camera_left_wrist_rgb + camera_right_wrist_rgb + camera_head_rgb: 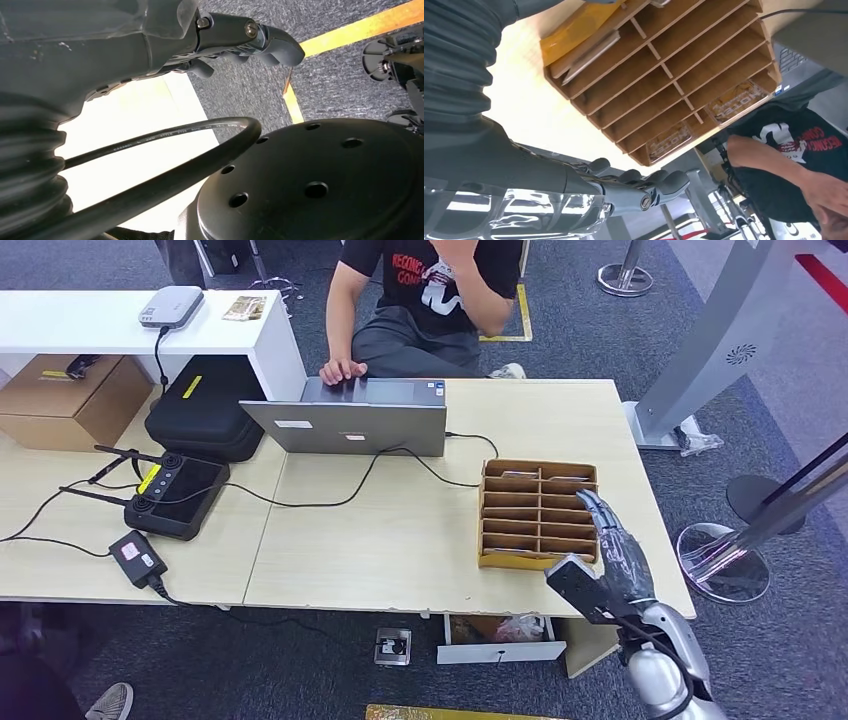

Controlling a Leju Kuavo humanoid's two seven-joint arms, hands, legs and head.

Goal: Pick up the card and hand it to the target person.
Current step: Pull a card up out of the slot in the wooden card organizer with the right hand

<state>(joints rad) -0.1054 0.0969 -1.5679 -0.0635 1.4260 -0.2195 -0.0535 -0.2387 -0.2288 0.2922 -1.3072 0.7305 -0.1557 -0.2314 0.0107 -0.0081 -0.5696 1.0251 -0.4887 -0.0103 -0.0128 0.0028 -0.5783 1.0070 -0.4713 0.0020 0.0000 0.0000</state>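
Head view puts my right hand hovering over the near right corner of the wooden card rack, fingers stretched out and apart with nothing in them. On the right wrist view I make out cards lying in the far-row slots, nearest the person at the laptop, and another flat in a near slot. My worry is the thin dividers: I think spread fingers coming down could catch one and drag the light rack, which sits close to the table's right edge and could be pushed off. A flat card may also slip from a shallow pinch. Room is open above the rack and toward the person; the laptop cable runs just beside its left side. My left hand hangs low, fingers stretched out and only slightly bent, holding nothing.
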